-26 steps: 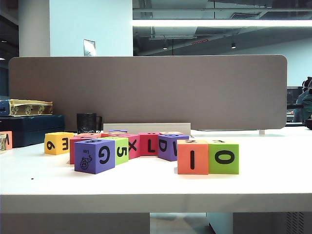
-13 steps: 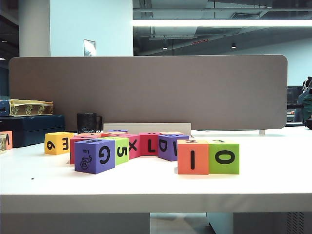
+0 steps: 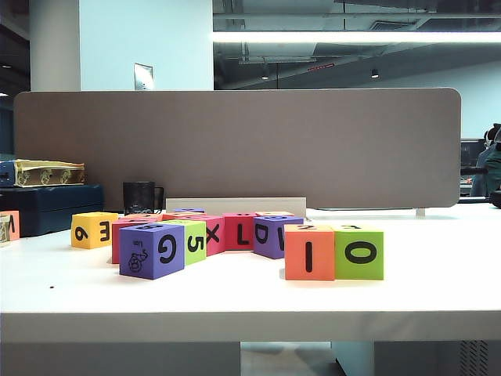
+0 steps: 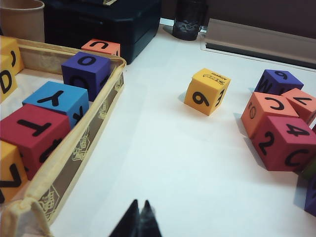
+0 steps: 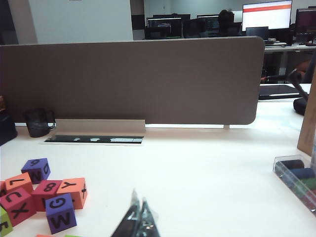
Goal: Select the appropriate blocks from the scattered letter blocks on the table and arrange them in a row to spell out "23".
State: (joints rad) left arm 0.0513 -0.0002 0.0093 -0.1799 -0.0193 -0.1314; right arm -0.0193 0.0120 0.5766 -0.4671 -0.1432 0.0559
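Note:
An orange block (image 3: 309,252) showing "I" and a lime green block (image 3: 359,252) showing "O" stand touching, side by side, on the white table (image 3: 438,282), right of the other scattered letter blocks (image 3: 211,233). Neither gripper appears in the exterior view. In the left wrist view my left gripper (image 4: 140,202) is shut and empty over bare table, well short of a yellow "6" block (image 4: 207,91). My right gripper (image 5: 138,194) is also shut and empty above bare table, beside a purple "G/W" block (image 5: 60,212) and an orange "Y" block (image 5: 73,191).
A brown divider panel (image 3: 235,149) closes the table's back. A black cup (image 3: 141,197) and a dark blue case (image 3: 47,207) sit at the back left. A fabric tray (image 4: 74,163) holds more blocks. A clear box (image 5: 296,177) lies at the far right.

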